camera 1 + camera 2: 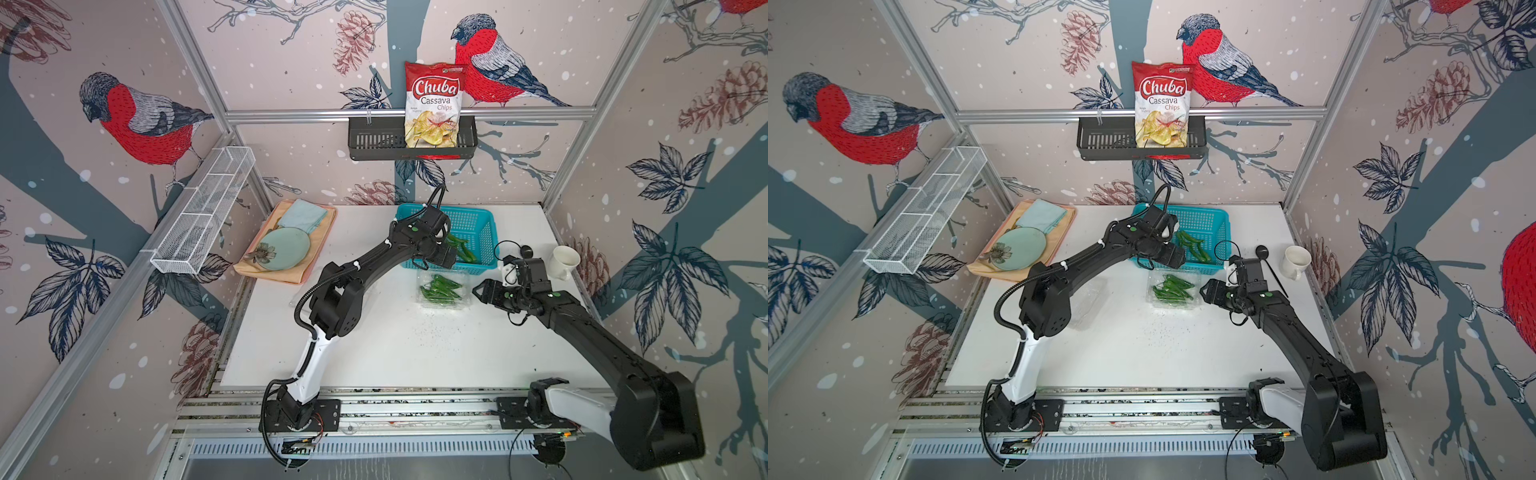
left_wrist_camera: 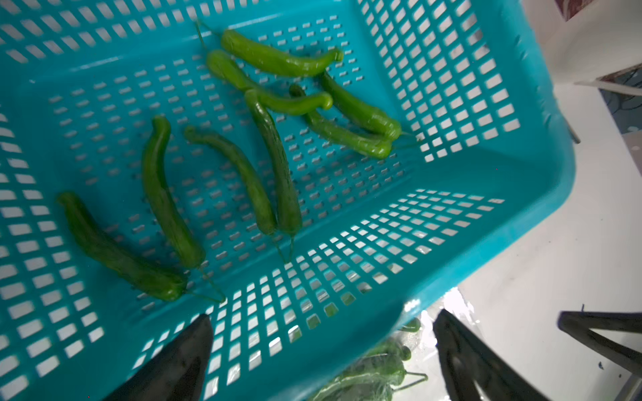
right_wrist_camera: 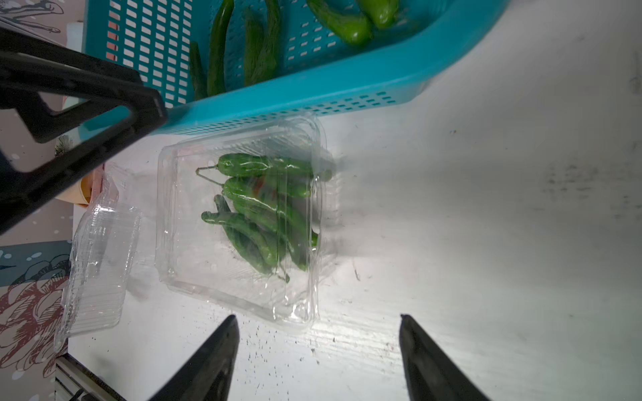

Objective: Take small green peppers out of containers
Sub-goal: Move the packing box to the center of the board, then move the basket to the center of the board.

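The right gripper point(image 3: 317, 321) stood low over the white table point(image 3: 503, 225) with its jaws wide apart and nothing between them. Directly ahead of its fingertips lay the filled container point(image 3: 166, 222), a clear clamshell box. Inside it, a cluster of small green peppers point(image 3: 257, 211) lay stacked against one another, with thin stems pointing toward one wall. The lid appeared to be down over them, though glare on the plastic left this uncertain.

Beyond that box, on the side toward the left arm, the second container point(image 3: 97, 264) lay on the table apart from the first. Its ribbed walls showed clear through.

Past the filled container stood the turquoise basket point(image 3: 312, 97), its near wall just beside the box. The left gripper point(image 2: 323, 316) hovered above that near wall, jaws spread wide and gripping nothing. Ahead of its fingers, eight loose peppers point(image 2: 278, 166) lay on the perforated basket floor. Four lay nearer the fingers, roughly parallel, two of them touching at the stem end. Four more lay crossed in a heap farther ahead, toward a far corner.

Farthest out, on the back wall, the black rack point(image 1: 374, 143) held a bag of cassava chips point(image 1: 434, 104) standing upright.
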